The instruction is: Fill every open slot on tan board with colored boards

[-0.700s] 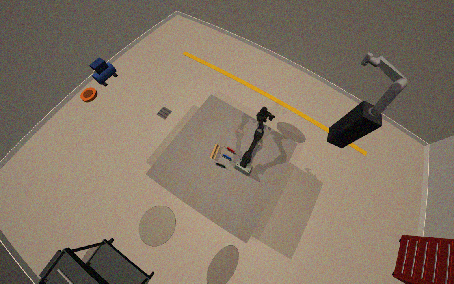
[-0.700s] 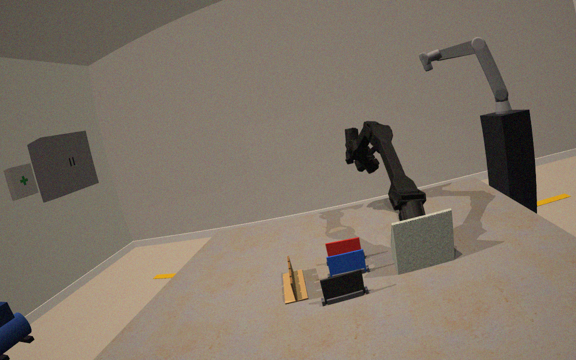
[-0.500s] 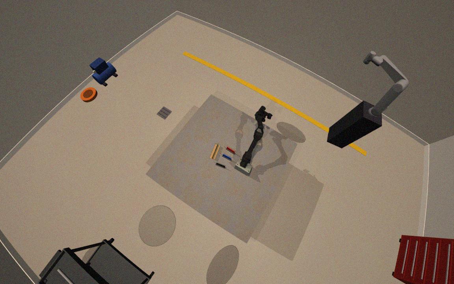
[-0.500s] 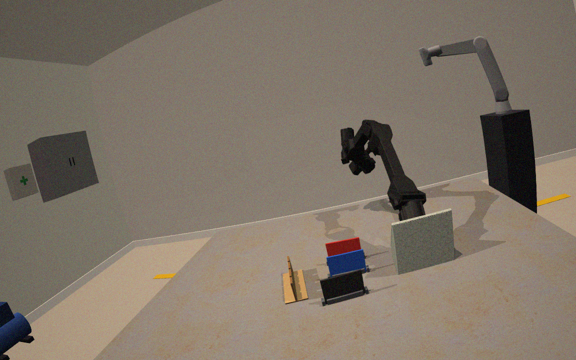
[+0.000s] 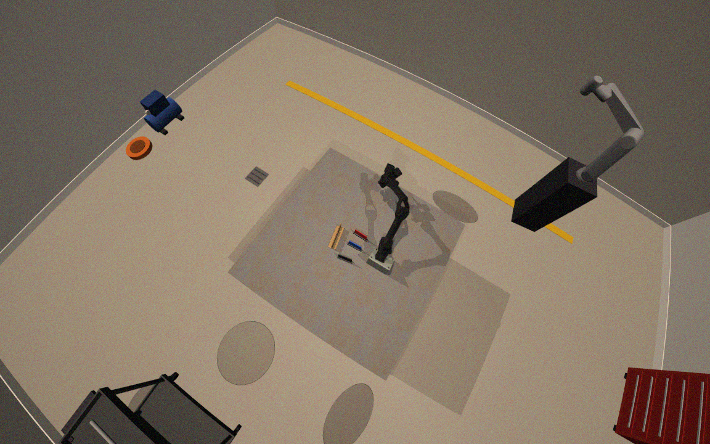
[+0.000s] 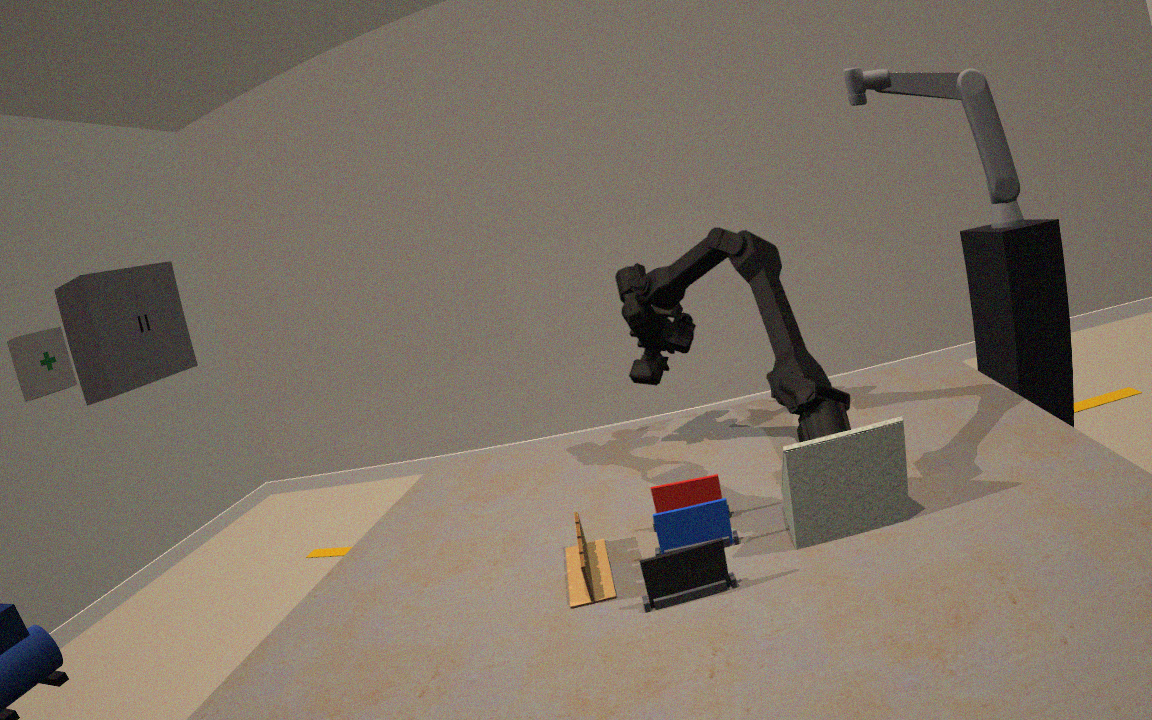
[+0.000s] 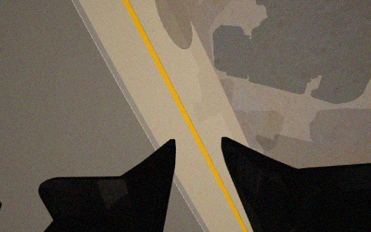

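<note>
Over by the pale base, the dark arm (image 5: pixel 402 211) (image 6: pixel 774 300) arches high, well apart from the boards, its gripper (image 5: pixel 389 169) (image 6: pixel 648 368) (image 7: pixel 198 143) about half open with nothing between the fingers. Next in size, the tan board (image 5: pixel 336 237) (image 6: pixel 582 555) stands upright, with no colored board in it. Beside it, 3 thin panels sit in their holders (image 5: pixel 351 261) (image 6: pixel 735 582): the red board (image 5: pixel 360 235) (image 6: pixel 686 493), the blue board (image 5: pixel 354 245) (image 6: pixel 692 525) and the black board (image 5: pixel 344 258) (image 6: pixel 686 571). I'd guess each is light and stiff, maybe slick-faced; I'd pinch 1 across its 2 broad faces, centred near the top edge, since an off-centre grip could let it swing. Smallest are the notches, hidden from me, which should stay free of the fingers
</note>
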Motion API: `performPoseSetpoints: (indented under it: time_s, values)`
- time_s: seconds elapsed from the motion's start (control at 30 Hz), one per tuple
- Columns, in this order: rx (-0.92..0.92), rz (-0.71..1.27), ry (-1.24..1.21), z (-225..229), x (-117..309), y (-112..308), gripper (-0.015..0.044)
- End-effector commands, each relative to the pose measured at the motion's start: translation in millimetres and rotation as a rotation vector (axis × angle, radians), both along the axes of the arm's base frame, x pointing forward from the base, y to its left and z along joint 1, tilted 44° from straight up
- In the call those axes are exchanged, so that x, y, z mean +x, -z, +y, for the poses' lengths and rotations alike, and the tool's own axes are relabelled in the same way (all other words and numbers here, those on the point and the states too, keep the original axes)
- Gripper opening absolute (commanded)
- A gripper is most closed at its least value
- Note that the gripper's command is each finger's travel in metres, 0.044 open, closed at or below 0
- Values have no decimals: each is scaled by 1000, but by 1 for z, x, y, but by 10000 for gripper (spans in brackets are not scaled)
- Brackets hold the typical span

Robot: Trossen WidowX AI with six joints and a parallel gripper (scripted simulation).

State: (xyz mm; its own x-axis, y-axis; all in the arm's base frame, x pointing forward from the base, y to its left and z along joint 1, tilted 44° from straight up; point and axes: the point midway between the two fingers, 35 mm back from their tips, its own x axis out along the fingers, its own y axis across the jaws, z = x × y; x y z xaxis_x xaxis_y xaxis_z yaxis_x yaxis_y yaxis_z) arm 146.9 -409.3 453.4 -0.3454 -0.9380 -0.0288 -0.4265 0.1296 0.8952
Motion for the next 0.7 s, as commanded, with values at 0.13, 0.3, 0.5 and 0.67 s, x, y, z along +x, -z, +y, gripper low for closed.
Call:
performPoseSetpoints:
  time_s: [0.13, 0.3, 0.5, 0.67]
  values:
    - [245, 398, -260, 40, 76, 50, 187]
    - [385, 690, -433, 73, 116, 93, 187]
    - [538, 1141, -682, 132, 156, 155, 187]
    - [609, 1474, -851, 178, 169, 196, 187]
